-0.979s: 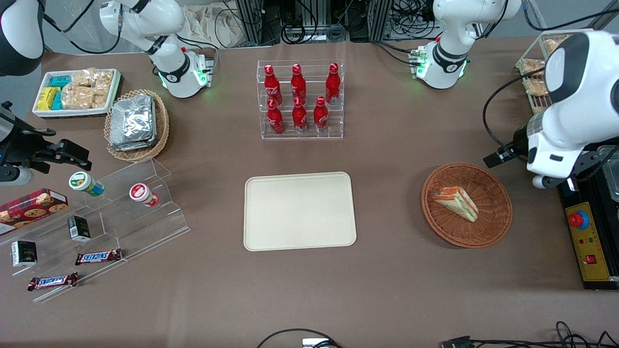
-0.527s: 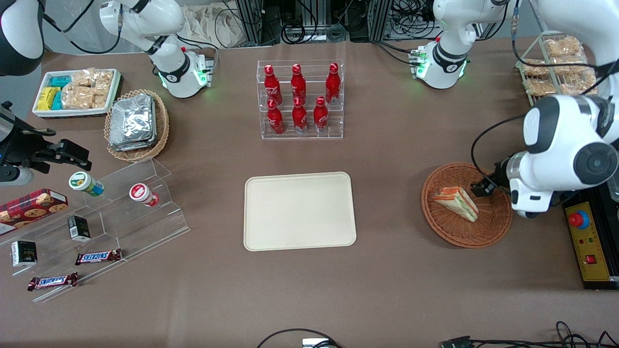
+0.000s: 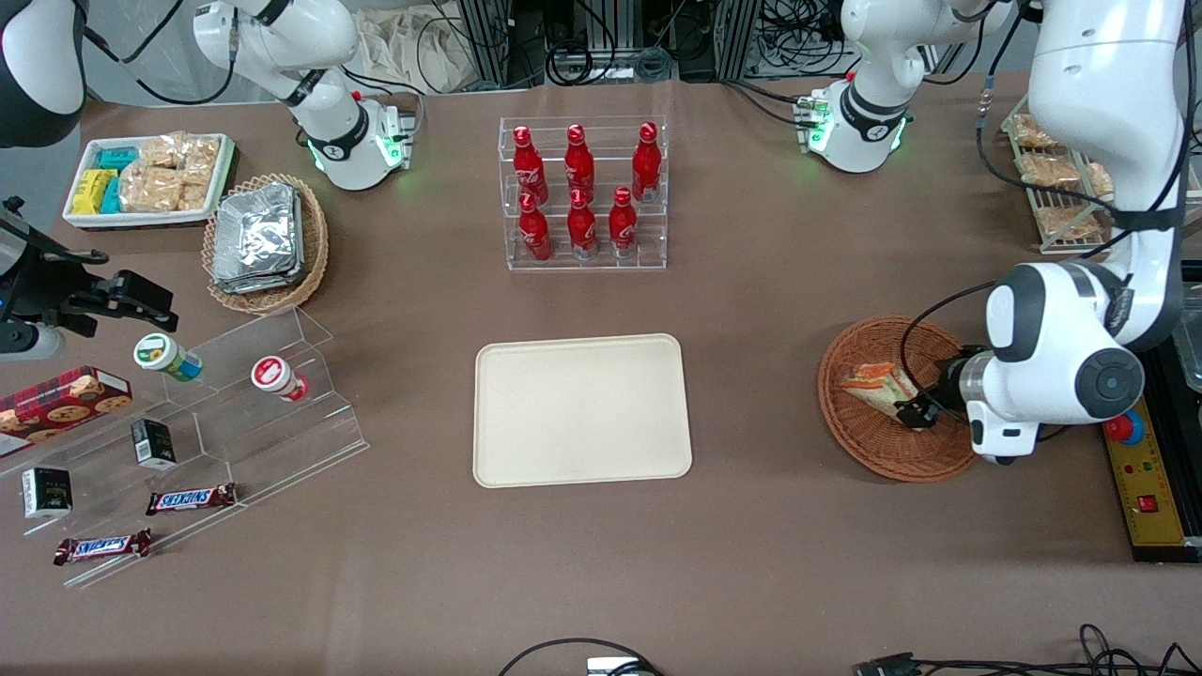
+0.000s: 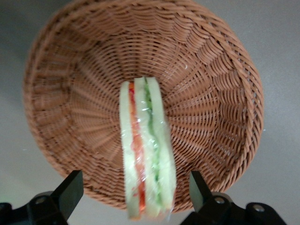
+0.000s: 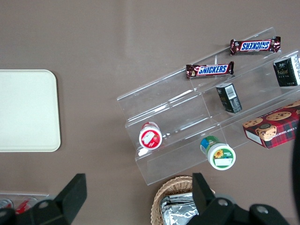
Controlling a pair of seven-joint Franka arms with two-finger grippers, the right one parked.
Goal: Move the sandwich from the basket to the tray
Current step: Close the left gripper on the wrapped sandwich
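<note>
The sandwich (image 3: 873, 386), a wedge of pale bread with orange-red and green layers in clear wrap, lies in the reddish-brown wicker basket (image 3: 869, 446) toward the working arm's end of the table. My gripper (image 3: 916, 413) hangs over the basket, right above the sandwich's end nearer the front camera. In the left wrist view the gripper (image 4: 136, 194) is open, one black finger (image 4: 70, 187) on each side of the sandwich (image 4: 146, 154), clear of the wrap, with the basket (image 4: 211, 93) below. The cream-beige tray (image 3: 582, 410) lies at the table's middle, bare.
A clear rack of red bottles (image 3: 584, 192) stands farther from the front camera than the tray. A wire rack of snack packs (image 3: 1056, 174) and a yellow control box (image 3: 1141, 469) flank the basket. Foil packs, a white snack tray and a clear stepped display lie toward the parked arm's end.
My gripper has swung down from beside the basket to over it and now hovers above the sandwich's end. The sandwich and basket have not moved.
</note>
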